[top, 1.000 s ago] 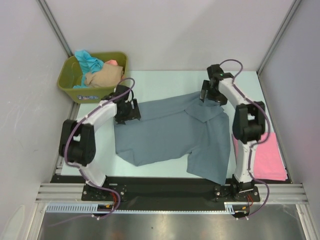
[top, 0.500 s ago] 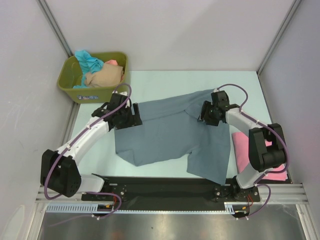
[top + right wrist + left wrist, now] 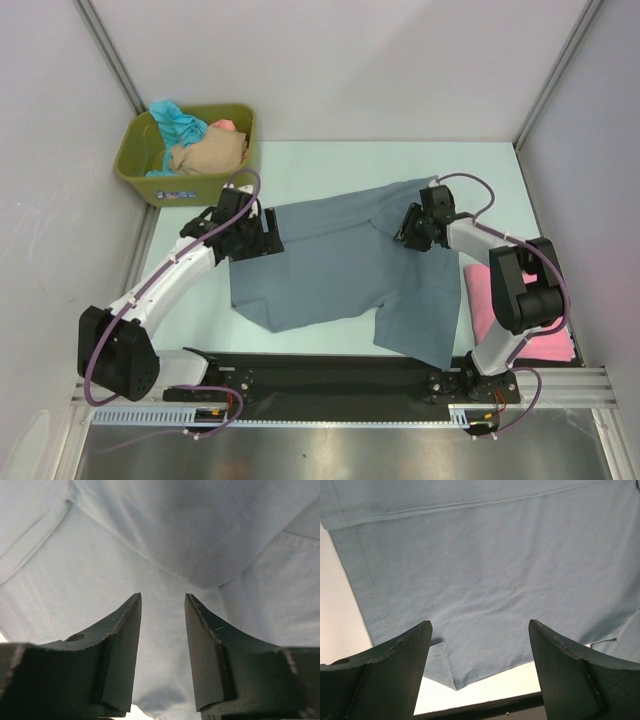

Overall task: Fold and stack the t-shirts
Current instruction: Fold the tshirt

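Note:
A slate grey-blue t-shirt (image 3: 340,265) lies spread and rumpled on the table, one part hanging toward the near edge. My left gripper (image 3: 262,232) hovers above its far left corner, open wide, the cloth (image 3: 480,555) and its hem corner showing between the fingers (image 3: 480,625). My right gripper (image 3: 408,228) is down on the shirt's far right part. Its jaws (image 3: 163,596) stand half closed with a gap, and creased cloth (image 3: 150,530) lies beneath and between them. A folded pink t-shirt (image 3: 550,340) lies at the right, partly under the right arm.
An olive-green tub (image 3: 135,165) at the far left corner holds teal (image 3: 178,122), beige (image 3: 208,152) and salmon (image 3: 225,125) shirts. Grey walls close in both sides and the back. A black rail (image 3: 330,372) runs along the near edge.
The right arm came down from the far right onto the shirt and its jaws narrowed from wide open. The left arm rose, its gripper staying at the shirt's left corner.

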### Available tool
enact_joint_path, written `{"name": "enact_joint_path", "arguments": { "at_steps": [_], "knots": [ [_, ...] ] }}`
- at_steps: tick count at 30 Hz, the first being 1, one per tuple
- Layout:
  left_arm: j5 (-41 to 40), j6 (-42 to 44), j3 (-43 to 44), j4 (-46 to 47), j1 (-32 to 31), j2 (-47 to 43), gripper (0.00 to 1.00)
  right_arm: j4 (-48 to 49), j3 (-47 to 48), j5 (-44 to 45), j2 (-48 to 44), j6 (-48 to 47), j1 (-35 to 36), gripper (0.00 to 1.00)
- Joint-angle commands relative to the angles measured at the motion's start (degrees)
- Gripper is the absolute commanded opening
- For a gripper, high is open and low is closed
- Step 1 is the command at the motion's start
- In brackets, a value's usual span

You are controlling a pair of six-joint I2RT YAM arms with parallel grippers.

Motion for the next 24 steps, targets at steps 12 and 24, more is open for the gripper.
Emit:
{"name": "enact_joint_path", "arguments": {
  "at_steps": [12,24],
  "knots": [
    [-0.03,1.61,5.00,-1.11,-0.41,3.04,0.84,16.13,-11.39,9.45,-3.54,6.61,0.37,0.48],
    [-0.03,2.32,4.91,-1.90,-0.41,3.39,0.84,24.65,-10.61,8.05,0.24,5.99,-2.70,0.54]
  ]
}}
